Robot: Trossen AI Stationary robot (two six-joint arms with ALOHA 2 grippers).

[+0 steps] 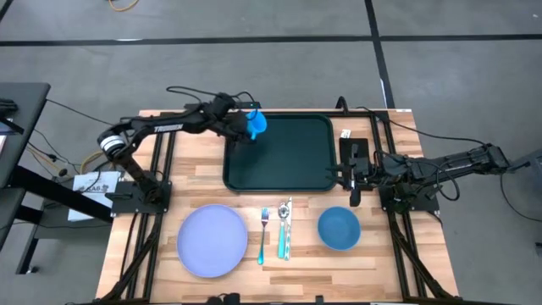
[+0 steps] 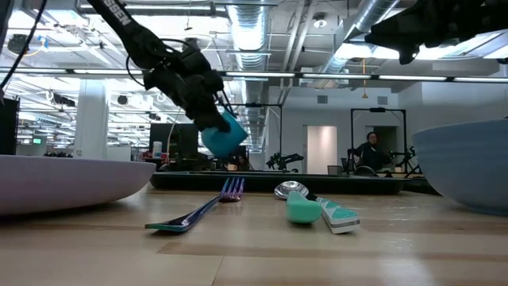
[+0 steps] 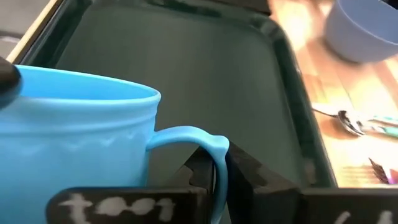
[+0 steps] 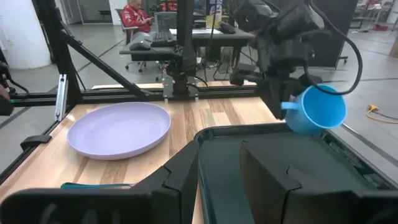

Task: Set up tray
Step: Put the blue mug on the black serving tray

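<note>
The dark green tray (image 1: 284, 157) lies at the far middle of the counter (image 1: 195, 182). Above its far-left corner, a blue cup (image 1: 257, 124) is held clear of it by its handle in the closed left hand (image 1: 247, 127). The right hand (image 1: 354, 174), partly open, is parked just right of the tray.

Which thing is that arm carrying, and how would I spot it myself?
Start at the large dark green plastic tray in the middle of the wooden table. Above its far left corner, the left gripper holds a small bright blue plastic cup by its handle, tilted in the air. Unlike the duller blue bowl and lilac plate, it is off the table.
</note>
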